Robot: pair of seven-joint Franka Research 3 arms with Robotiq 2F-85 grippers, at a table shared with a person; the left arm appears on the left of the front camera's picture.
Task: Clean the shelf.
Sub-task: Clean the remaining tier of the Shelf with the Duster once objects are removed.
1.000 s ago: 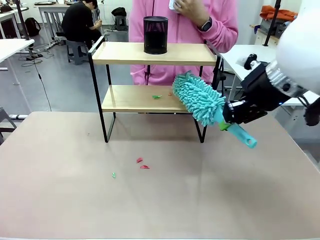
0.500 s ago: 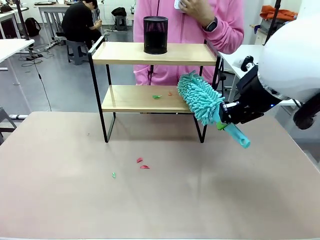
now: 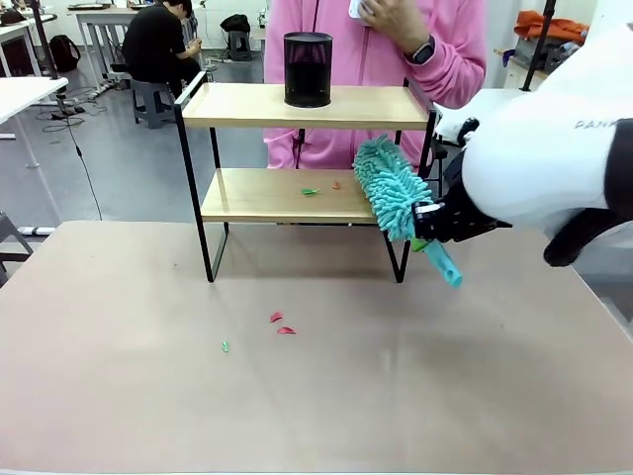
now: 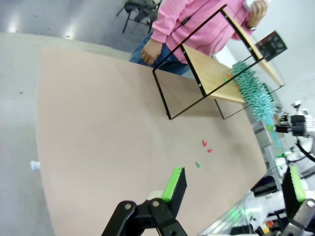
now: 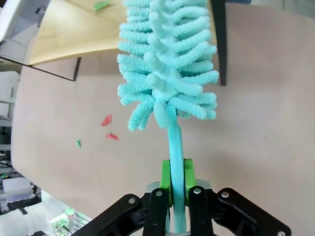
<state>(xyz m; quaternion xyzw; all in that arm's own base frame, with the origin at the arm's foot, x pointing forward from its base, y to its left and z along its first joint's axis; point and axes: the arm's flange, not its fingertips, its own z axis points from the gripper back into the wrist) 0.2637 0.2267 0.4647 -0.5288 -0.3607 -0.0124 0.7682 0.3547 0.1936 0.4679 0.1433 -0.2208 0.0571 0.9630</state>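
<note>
Your right gripper (image 5: 177, 184) pinches the duster (image 3: 391, 188) by its handle; left gripper (image 4: 234, 183) spread. The shelf (image 3: 297, 107) stands far-side on the table (image 3: 415, 396). Sweep low along the bottom board and push the scraps (image 3: 311, 191) off, clear of the frame.

Left hand (image 4: 233, 189) spread wide, teal duster (image 4: 253, 93) at lower board of shelf (image 4: 211, 73), scraps (image 4: 204, 143) on table (image 4: 98, 123)

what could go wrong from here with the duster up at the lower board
1. The duster head is close by the right frame post of the shelf; a sweep may snag there and shove the shelf, tipping the black mesh cup on top.
2. The scraps on the lower board may just get flicked onto the table, joining those lying there.
</note>
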